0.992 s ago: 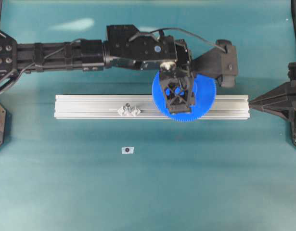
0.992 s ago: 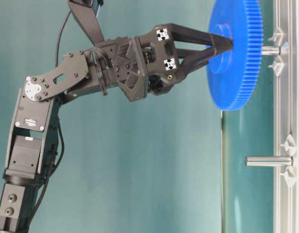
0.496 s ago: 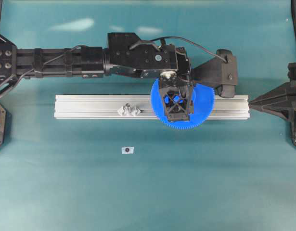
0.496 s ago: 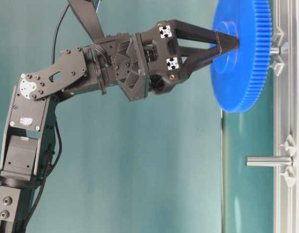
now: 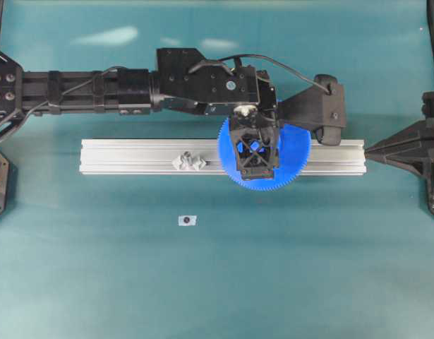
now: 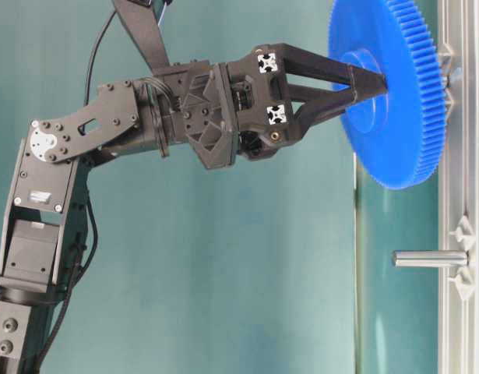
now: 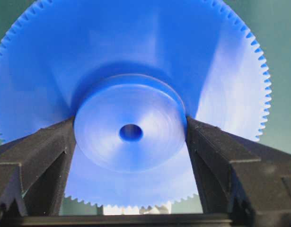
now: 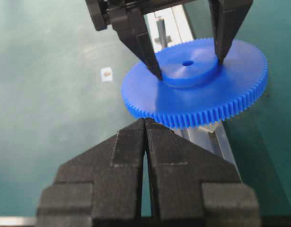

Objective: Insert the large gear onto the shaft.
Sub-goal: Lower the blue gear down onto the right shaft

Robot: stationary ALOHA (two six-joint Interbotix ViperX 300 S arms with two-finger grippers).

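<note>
While my left jaws (image 6: pixel 371 80) pinch the large gear (image 6: pixel 391 93) by its hub, the shaft (image 6: pixel 454 75) lies straight beneath, its tip hidden.

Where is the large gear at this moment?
In the overhead view the large gear sits right of centre over the aluminium rail, held by its hub in the left gripper, right of the other peg.

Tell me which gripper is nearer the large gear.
Left. The left gripper is clamped on the raised hub of the large gear from above. The right gripper sits shut, off the gear's rim, at the rail's end.
</note>
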